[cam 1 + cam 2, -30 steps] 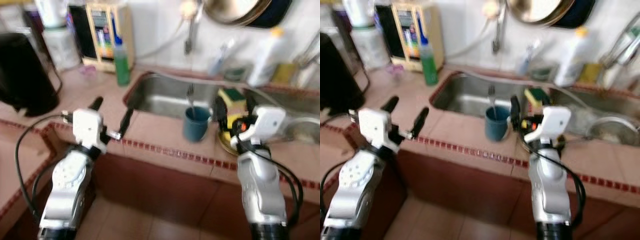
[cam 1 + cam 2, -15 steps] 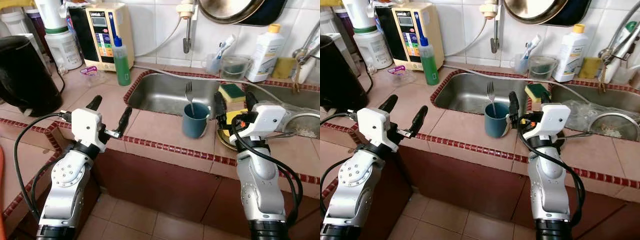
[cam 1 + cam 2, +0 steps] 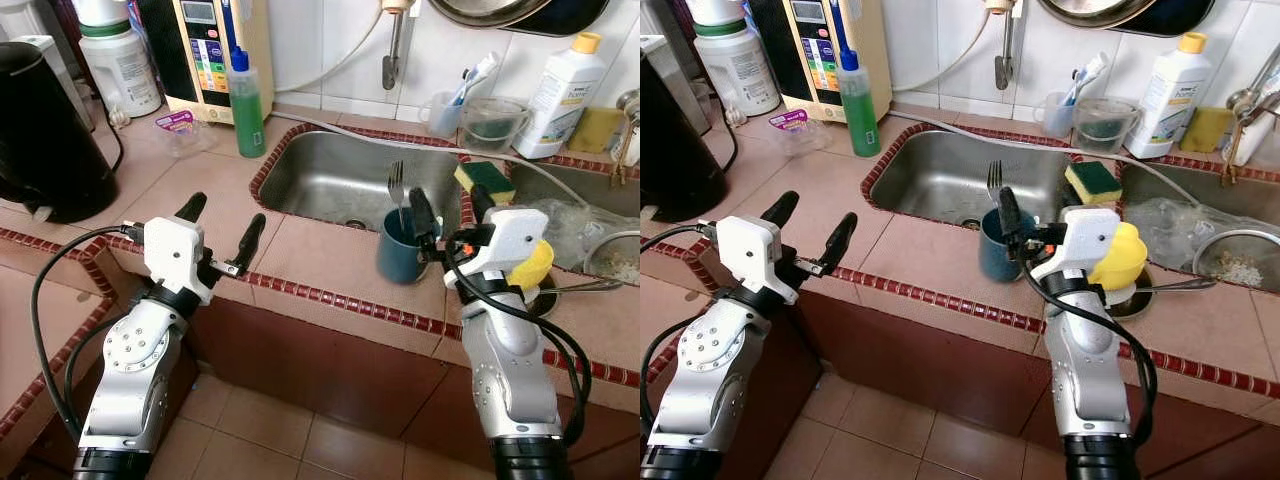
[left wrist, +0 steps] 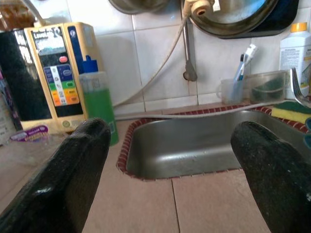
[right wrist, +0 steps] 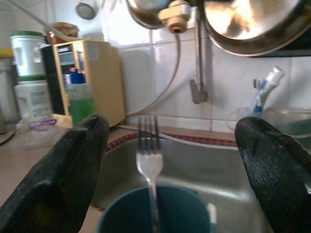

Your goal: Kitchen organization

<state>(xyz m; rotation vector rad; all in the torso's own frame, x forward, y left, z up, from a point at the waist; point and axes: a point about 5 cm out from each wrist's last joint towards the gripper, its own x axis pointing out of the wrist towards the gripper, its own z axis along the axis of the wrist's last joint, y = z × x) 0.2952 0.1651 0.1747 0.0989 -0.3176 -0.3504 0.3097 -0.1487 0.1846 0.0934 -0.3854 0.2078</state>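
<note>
One blue mug (image 3: 401, 246) holding one fork (image 3: 396, 184); right pincer (image 3: 446, 212) released, flanking it; left pincer (image 3: 220, 226) released.

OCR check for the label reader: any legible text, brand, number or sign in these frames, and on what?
None reads.
Water purifier control panel: coloured buttons and print, too small to read.
White bottle label: blurred.
Purple-labelled packet: print unreadable.
Green soap bottle and white jar: no legible text.

Shiny steel sink (image 3: 340, 185), matt tiled counter (image 3: 300, 255).
</note>
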